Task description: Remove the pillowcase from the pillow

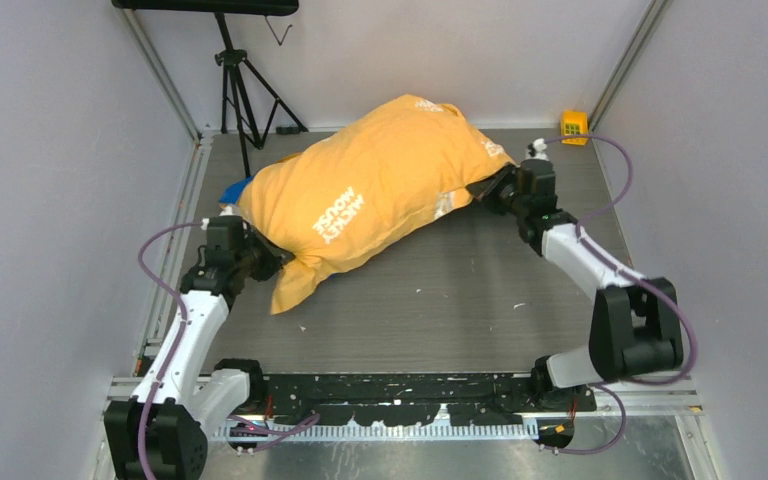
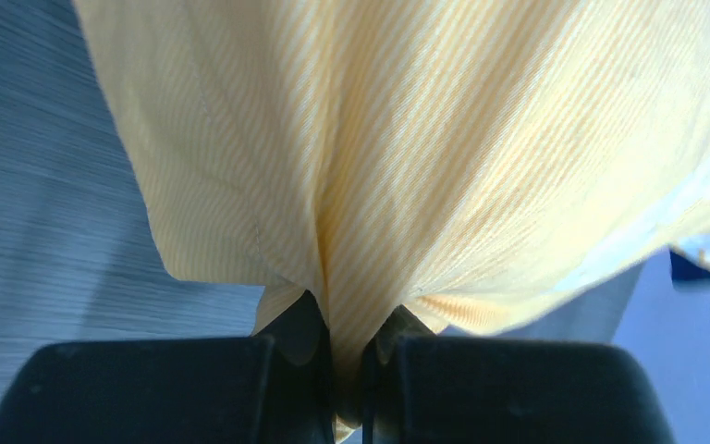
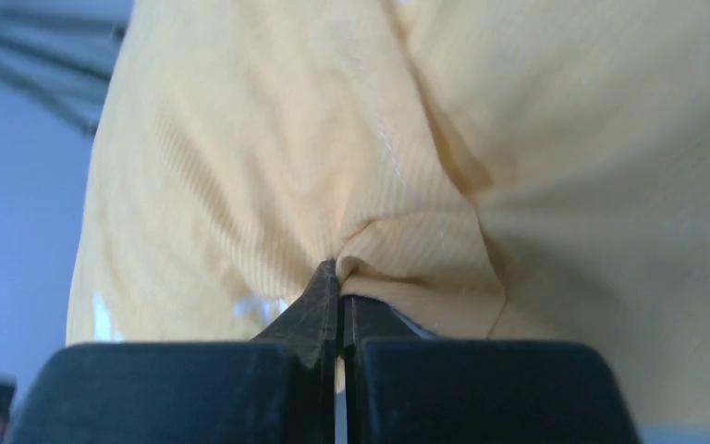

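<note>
While the pillowcase (image 1: 370, 195) is held up stuffed and diagonal above the middle of the table (image 1: 480, 300), the pillow inside it is wholly hidden, so I judge the stripping has not begun. The left gripper (image 2: 347, 328) is pressed together on a gathered fold at the sack's near-left end. The right gripper (image 3: 337, 277) pinches a tuck on its far-right flank. Holding opposite ends likely lets the arms lift or stretch the cloth so the filling can slide out. A blue scrap (image 1: 232, 190) peeks out at the left edge.
</note>
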Controlling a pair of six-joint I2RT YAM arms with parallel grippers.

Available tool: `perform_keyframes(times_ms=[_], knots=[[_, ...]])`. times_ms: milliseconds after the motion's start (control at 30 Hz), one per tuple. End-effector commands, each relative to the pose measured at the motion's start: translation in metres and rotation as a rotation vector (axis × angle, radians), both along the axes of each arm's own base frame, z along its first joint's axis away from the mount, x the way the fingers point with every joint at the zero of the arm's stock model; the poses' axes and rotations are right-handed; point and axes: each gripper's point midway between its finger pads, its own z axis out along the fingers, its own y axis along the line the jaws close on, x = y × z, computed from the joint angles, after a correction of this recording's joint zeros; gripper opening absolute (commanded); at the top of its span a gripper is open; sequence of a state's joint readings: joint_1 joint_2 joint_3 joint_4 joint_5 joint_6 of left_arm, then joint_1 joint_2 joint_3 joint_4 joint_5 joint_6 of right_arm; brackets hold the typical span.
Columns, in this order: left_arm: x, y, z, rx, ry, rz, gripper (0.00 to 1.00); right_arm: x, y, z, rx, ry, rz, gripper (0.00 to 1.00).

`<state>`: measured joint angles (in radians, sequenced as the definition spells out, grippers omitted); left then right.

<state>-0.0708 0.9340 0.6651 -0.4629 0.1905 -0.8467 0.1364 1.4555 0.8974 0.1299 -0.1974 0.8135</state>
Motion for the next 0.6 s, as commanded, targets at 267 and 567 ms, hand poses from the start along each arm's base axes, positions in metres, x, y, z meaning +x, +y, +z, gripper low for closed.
perform_keyframes(times_ms=[267, 567], knots=[[0.011, 0.102, 0.085, 0.429, -0.067, 0.287, 1.00, -0.220, 0.192, 0.031, 0.050, -0.063, 0.731, 0.48], [-0.006, 0.081, 0.127, 0.447, -0.187, 0.186, 1.00, -0.205, 0.133, 0.084, -0.279, -0.133, 0.613, 0.92]])
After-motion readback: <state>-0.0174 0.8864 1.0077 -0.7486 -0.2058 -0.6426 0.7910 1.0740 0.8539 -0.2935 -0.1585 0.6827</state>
